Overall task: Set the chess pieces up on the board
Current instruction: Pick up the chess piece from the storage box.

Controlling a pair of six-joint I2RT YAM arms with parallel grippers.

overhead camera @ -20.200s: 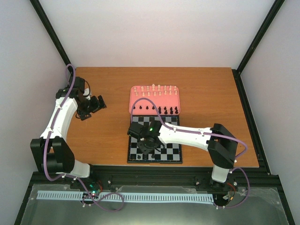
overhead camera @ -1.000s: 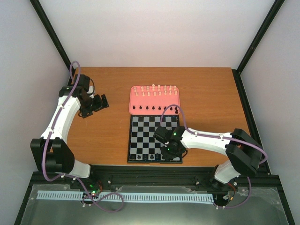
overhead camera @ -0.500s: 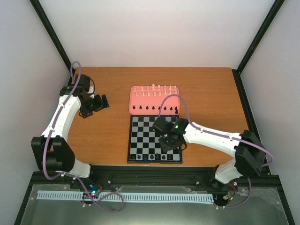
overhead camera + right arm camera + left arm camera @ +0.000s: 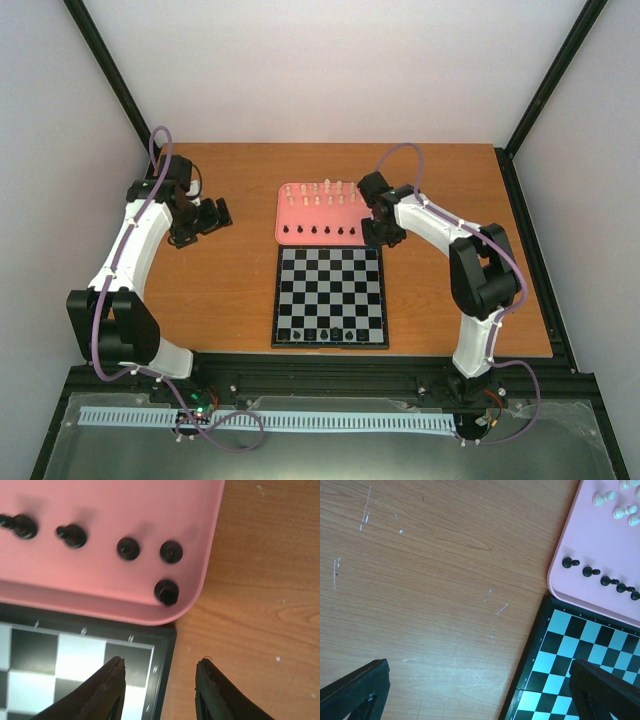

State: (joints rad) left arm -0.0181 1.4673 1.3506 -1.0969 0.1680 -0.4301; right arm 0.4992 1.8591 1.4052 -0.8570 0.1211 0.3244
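Observation:
The board (image 4: 330,290) lies in front of the pink tray (image 4: 288,212). Several black chess pieces (image 4: 313,333) stand along the board's near row. In the tray, cream-white pieces (image 4: 325,190) fill the far rows and black pieces (image 4: 318,232) the near row. My right gripper (image 4: 386,234) hovers over the tray's near right corner. In its wrist view it (image 4: 160,669) is open and empty, above the board's corner (image 4: 160,650), with a black piece (image 4: 167,591) just ahead. My left gripper (image 4: 217,215) is open over bare table, left of the tray.
The left wrist view shows wide-open fingers (image 4: 355,692), the board's left edge (image 4: 532,655) and the tray's corner (image 4: 570,535) with black pieces (image 4: 569,562). Wooden table (image 4: 450,190) surrounds board and tray. Black frame posts stand at the table's edges.
My right arm has swung from the board's near right part up to the tray's near right corner, with its jaws now open and empty. The left arm has not moved.

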